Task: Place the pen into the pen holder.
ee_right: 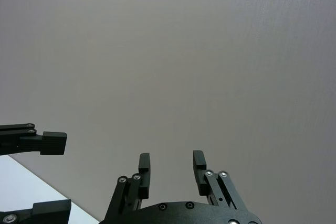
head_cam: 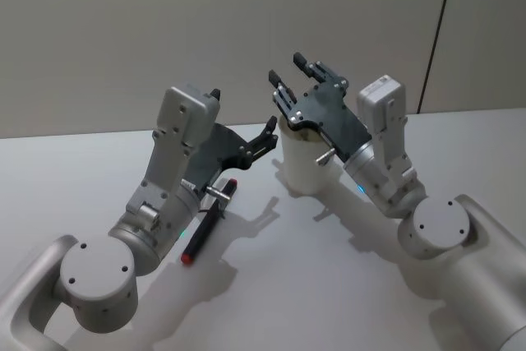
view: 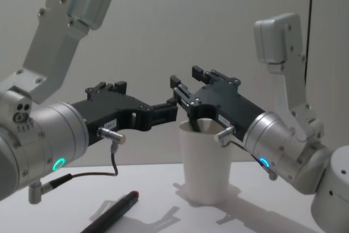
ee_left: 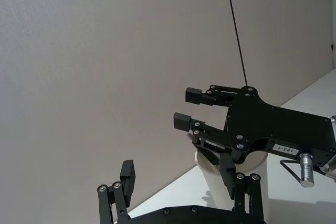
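Pen [head_cam: 205, 226] lies on table [head_cam: 82, 170]; L gripper [head_cam: 242, 111], R gripper [head_cam: 285, 69] both splayed, empty, by pen holder [head_cam: 301, 167].

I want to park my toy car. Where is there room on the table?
Bare table lies in front of the cup, between the arms. Crowded: above the cup, where the right gripper hangs, and beside the pen.

Paper cup [view: 204, 162] mouth is pretty crowded: the right gripper [view: 185, 77] sits right over the rim with its fingers spread above it, and one fingertip of the left gripper [head_cam: 243, 109] pokes in just beside them. There's open table [head_cam: 271, 285] around the pen [head_cam: 205, 223], below the left fingers.
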You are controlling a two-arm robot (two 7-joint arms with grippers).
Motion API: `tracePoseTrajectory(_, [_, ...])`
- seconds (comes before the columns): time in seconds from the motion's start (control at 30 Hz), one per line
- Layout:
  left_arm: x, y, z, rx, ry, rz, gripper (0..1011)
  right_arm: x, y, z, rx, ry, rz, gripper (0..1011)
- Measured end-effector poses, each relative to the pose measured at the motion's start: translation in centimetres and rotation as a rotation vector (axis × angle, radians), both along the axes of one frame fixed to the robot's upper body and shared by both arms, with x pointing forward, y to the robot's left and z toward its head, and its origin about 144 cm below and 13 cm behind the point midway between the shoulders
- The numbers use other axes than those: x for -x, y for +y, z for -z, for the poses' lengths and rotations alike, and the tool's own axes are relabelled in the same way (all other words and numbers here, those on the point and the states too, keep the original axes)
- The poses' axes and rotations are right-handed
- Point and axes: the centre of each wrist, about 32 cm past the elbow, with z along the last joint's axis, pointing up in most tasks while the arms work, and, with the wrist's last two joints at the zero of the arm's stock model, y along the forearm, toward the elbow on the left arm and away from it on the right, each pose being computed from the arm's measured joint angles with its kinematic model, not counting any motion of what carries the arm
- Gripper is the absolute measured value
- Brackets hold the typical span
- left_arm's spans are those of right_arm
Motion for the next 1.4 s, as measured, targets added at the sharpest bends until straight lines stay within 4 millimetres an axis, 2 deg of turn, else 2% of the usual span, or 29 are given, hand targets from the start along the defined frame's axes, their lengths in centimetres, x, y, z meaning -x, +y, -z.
tracePoseTrajectory(0.2, [0.0, 0.0, 0.0, 0.000, 0.000, 0.000, 1001, 0.0, 0.0, 0.1, 0.001, 0.001, 0.000, 625])
tracePoseTrajectory(0.5, [0.0, 0.0, 0.0, 0.000, 0.000, 0.000, 1001, 0.0, 0.0, 0.0, 0.000, 0.002, 0.000, 915])
tracePoseTrajectory(0.6, [0.0, 0.0, 0.0, 0.000, 0.000, 0.000, 1001, 0.1, -0.1, -0.2, -0.004, 0.004, 0.000, 976])
tracePoseTrajectory(0.67, [0.0, 0.0, 0.0, 0.000, 0.000, 0.000, 1001, 0.2, -0.3, -0.5, -0.010, 0.007, 0.003, 1001])
tracePoseTrajectory(1.0, [0.0, 0.0, 0.0, 0.000, 0.000, 0.000, 1001, 1.4, -1.5, -1.7, -0.038, 0.029, 0.033, 1001])
tracePoseTrajectory(1.4, [0.0, 0.0, 0.0, 0.000, 0.000, 0.000, 1001, 4.3, -3.6, -2.9, -0.082, 0.066, 0.116, 1001])
